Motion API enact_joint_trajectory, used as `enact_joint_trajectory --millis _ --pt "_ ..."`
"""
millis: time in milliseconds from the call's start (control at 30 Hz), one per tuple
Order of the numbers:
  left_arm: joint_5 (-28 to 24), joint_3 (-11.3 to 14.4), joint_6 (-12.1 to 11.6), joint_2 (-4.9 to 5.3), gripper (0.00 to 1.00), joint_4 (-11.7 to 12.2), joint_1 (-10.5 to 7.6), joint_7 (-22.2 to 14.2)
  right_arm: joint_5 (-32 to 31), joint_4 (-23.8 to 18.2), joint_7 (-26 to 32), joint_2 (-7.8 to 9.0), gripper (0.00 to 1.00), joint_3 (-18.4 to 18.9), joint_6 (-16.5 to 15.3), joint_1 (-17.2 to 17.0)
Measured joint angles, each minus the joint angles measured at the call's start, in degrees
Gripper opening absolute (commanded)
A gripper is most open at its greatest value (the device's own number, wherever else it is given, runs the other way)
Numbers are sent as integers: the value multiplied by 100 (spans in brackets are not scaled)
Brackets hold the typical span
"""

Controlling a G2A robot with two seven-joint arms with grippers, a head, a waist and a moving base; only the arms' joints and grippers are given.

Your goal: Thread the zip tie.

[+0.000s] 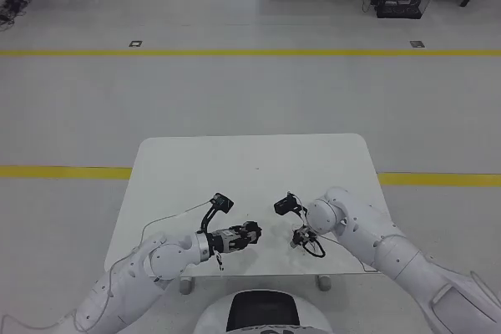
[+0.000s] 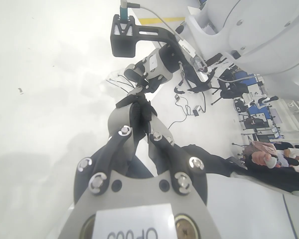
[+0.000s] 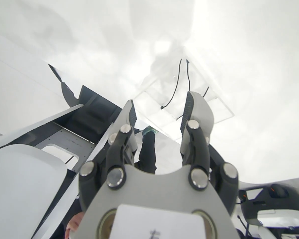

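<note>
Two claws: left claw (image 2: 139, 103) pressed closed, contents unclear; right claw (image 3: 160, 100) about half open near the zip ties (image 3: 176, 86).

Zip ties (image 3: 175, 85): several, thin and black, each a slightly curved loose strand. They lie flat on a clear tray (image 3: 219, 110), close together.

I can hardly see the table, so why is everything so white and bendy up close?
Left wrist view: glare washes the table white, and the wide lens bends the room behind. Right wrist view: grey shadows fall on the table, yet the black zip ties stand out. Top view: even light.
</note>
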Motion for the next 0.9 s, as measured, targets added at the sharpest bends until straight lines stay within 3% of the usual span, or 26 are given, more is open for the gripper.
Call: enact_joint_trajectory --millis 400,900 --pt "0 0 0 0 0 0 0 0 -263 134 -118 -51 31 -77 34 -103" --pt "0 0 0 0 0 0 0 0 -628 351 -212 -223 32 -235 397 -55"
